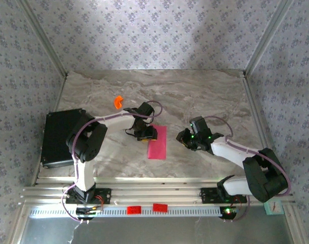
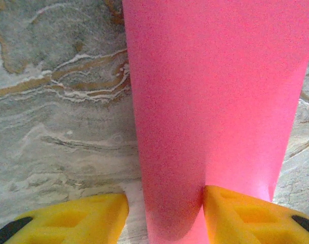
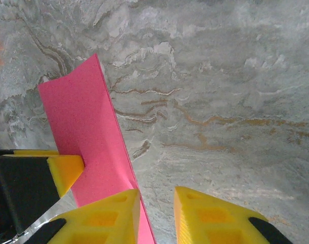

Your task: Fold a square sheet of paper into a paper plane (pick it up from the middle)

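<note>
The square sheet of paper point(image 1: 158, 145) is magenta-pink and lies folded into a narrow strip near the table's middle. My left gripper point(image 1: 145, 134) is at the strip's left edge. In the left wrist view the paper point(image 2: 215, 91) has a rounded fold running between the yellow fingers of my left gripper point(image 2: 165, 203). The fold touches the right finger point(image 2: 241, 216), and bare table shows between it and the left finger. My right gripper point(image 3: 157, 195) hovers to the right of the paper point(image 3: 88, 127), its jaws slightly apart over bare marble.
A small orange plastic piece point(image 1: 118, 101) lies at the back left. A black box point(image 1: 60, 137) sits at the table's left edge. Two red tags point(image 1: 134, 209) are on the front rail. Patterned walls close in the table.
</note>
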